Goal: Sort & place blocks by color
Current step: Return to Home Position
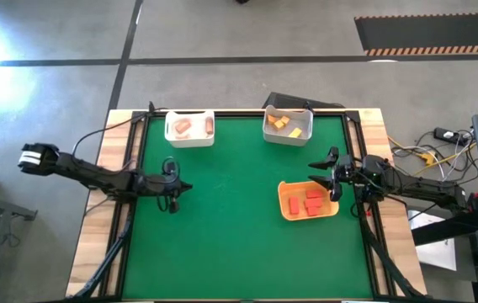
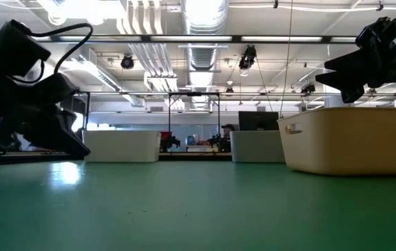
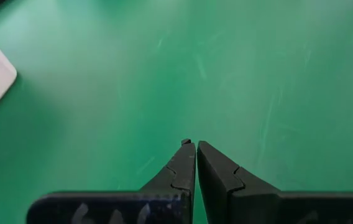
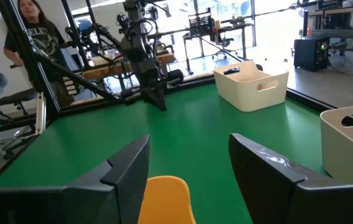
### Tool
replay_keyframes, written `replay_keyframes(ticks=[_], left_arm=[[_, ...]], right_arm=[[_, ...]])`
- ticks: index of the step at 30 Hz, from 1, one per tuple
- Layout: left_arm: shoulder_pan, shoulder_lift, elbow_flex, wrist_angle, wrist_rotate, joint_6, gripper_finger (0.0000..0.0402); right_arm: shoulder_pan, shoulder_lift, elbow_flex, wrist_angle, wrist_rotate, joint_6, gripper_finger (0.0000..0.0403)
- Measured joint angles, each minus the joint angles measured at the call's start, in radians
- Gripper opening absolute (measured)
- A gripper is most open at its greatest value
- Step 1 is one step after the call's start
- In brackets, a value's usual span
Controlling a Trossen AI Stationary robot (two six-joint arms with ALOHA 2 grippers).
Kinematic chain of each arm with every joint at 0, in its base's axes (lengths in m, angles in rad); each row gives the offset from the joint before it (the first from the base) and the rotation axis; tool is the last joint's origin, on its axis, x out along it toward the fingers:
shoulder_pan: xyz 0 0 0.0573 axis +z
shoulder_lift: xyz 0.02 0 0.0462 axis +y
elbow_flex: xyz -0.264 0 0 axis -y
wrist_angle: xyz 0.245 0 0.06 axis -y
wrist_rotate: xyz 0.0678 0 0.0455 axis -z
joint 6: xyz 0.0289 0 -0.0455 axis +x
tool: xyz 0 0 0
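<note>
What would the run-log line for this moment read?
blocks: sorted into two white bins, orange tray | left gripper: shut, over green mat | right gripper: open, at orange tray's rim

Grey concrete floor point(image 1: 222, 34), dark seam lines crossing; light glare far left. Black mat point(image 1: 428, 32) with striped edge, far right. Cable tangle point(image 1: 420, 156) on floor right of bench point(image 1: 94, 244). Overhead: white ducts point(image 2: 201, 28), bright strip lights point(image 2: 79, 7). Person point(image 4: 40, 37) beyond bench among desks.
</note>
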Motion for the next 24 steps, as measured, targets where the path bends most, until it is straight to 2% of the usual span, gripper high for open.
replay_keyframes(ticks=[15, 24], left_arm=[[0.0, 0.133, 0.0, 0.015, 0.0, 0.0, 0.0], [0.0, 0.152, 0.0, 0.062, -0.001, 0.0, 0.0]], right_arm=[[0.0, 0.0, 0.0, 0.0, 0.0, 0.0, 0.0208], [0.0, 0.0, 0.0, 0.0, 0.0, 0.0, 0.0208]])
